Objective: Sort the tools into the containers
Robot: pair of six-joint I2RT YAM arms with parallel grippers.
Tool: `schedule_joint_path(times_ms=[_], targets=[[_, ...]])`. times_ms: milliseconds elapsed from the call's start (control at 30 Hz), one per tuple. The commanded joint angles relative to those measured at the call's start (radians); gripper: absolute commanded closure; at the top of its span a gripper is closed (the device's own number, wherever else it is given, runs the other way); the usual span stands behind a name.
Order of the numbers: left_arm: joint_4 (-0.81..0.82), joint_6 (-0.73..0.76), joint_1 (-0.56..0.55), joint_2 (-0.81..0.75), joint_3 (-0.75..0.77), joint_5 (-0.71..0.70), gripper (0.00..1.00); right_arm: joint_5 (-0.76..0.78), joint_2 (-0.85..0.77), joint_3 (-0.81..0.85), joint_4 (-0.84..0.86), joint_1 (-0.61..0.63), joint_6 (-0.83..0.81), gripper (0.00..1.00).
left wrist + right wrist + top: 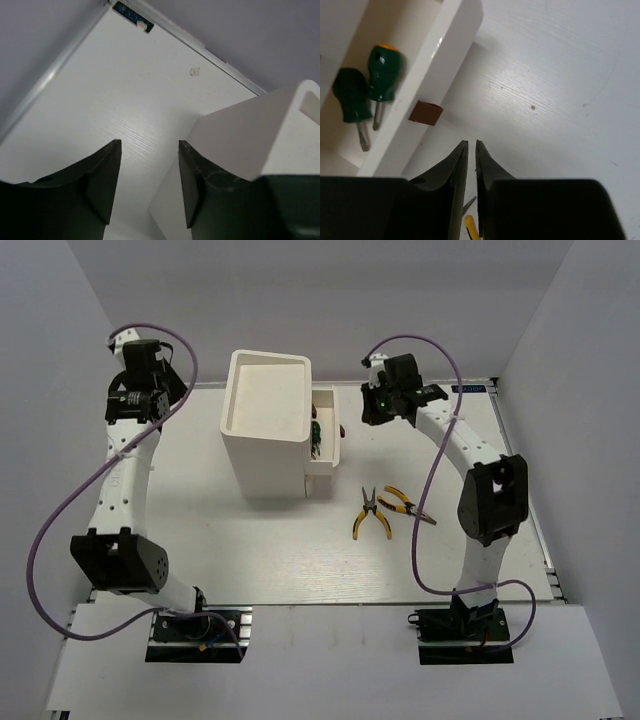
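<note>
My right pincer [470, 144] is drawn down to a thin slit with nothing in it, hanging over the table [555, 90] just beside the cabinet's pulled-out drawer [451, 45]. The drawer's small brown knob [426, 113] sits at ten o'clock of my fingertips. Beyond it, inside the drawer, lie the two stubby green-handled screwdrivers, one with an orange cap [382, 75] and a darker one [351, 92] at its nine o'clock. My left pincer [150, 145] stands moderately wide and empty above bare table, with the white cabinet [250, 145] at its three o'clock. From above, the two yellow-handled pliers [370, 515] [405, 503] lie side by side on the table, at about six o'clock from my right pincer and well apart from any drawer. I judge the stubby pair sorted and the pliers yet to go. I cannot find the thin long screwdrivers anywhere with certainty, so I cannot tell whether they are sorted.
</note>
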Motion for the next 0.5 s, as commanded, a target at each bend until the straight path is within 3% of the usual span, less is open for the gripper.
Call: schedule_joint_path(times_ms=[0, 133, 233, 333, 467], targets=[[0.024, -0.003, 0.069, 0.02, -0.106, 0.225, 0.36, -0.044, 0.089, 0.028, -0.09, 0.006, -0.137, 0.83], [0.151, -0.014, 0.09, 0.066, -0.222, 0.401, 0.26, -0.085, 0.186, 0.168, -0.157, 0.026, -0.151, 0.92], [0.223, 0.018, 0.09, 0.104, -0.236, 0.533, 0.26, -0.16, 0.26, 0.246, -0.189, 0.032, -0.125, 0.94], [0.234, 0.04, 0.09, 0.138, -0.236, 0.627, 0.27, -0.361, 0.329, 0.347, -0.203, 0.049, -0.091, 1.0], [0.247, 0.076, 0.079, 0.165, -0.26, 0.73, 0.27, -0.464, 0.355, 0.401, -0.177, 0.078, -0.056, 1.0]])
